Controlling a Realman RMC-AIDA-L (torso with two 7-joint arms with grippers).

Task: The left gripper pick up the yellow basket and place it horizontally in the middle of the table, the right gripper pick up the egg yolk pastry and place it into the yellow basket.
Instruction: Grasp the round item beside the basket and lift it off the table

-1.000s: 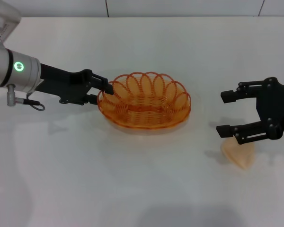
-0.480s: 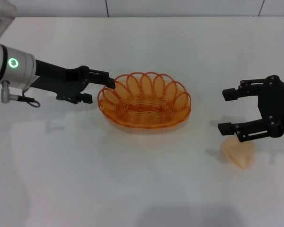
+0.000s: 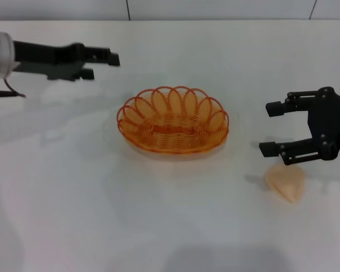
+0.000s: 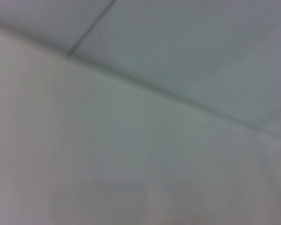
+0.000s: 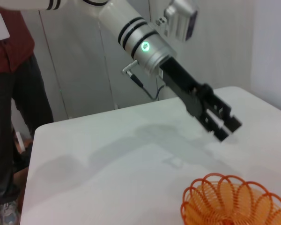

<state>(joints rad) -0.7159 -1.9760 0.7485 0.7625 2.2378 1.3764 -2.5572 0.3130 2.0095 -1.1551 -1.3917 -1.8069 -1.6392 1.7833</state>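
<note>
The yellow basket (image 3: 173, 122) stands upright near the middle of the white table (image 3: 73, 204), with nothing in it. It also shows in the right wrist view (image 5: 234, 202). My left gripper (image 3: 106, 63) is open and empty, raised and off to the basket's far left, clear of the rim. It also shows in the right wrist view (image 5: 227, 130). The egg yolk pastry (image 3: 285, 183) lies on the table to the right of the basket. My right gripper (image 3: 267, 128) is open and empty, just above and behind the pastry. The left wrist view shows only bare table and wall.
The table's far edge meets a grey wall (image 3: 215, 8). In the right wrist view a person in a red shirt (image 5: 9, 70) stands beyond the table's far corner.
My left gripper has let go of the basket's left rim and drawn up and back to the far left. The basket stays put. The right gripper has hardly moved.
</note>
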